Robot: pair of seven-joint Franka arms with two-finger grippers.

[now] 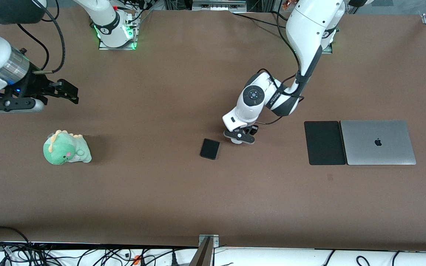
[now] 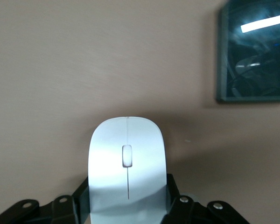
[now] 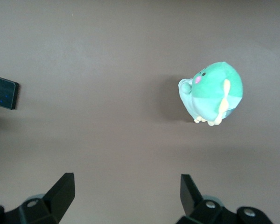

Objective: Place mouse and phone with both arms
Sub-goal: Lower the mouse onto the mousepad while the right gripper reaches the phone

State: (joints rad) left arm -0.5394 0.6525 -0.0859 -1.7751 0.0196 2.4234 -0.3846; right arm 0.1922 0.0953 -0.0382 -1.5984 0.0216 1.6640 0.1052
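The white mouse (image 2: 127, 158) sits between the fingers of my left gripper (image 2: 127, 189), which is shut on its sides. In the front view this gripper (image 1: 239, 137) is low over the table's middle and hides most of the mouse. I cannot tell whether the mouse is on the table or lifted off it. The black phone (image 1: 210, 149) lies flat on the table just beside it, toward the right arm's end. The phone also shows in the left wrist view (image 2: 254, 56) and the right wrist view (image 3: 3, 92). My right gripper (image 1: 67, 91) is open and empty, up in the air above the table (image 3: 127, 189).
A green plush dinosaur (image 1: 66, 148) lies at the right arm's end, also seen in the right wrist view (image 3: 214, 93). A black mouse pad (image 1: 324, 142) lies against a closed silver laptop (image 1: 377, 142) at the left arm's end. Cables hang at the table's front edge.
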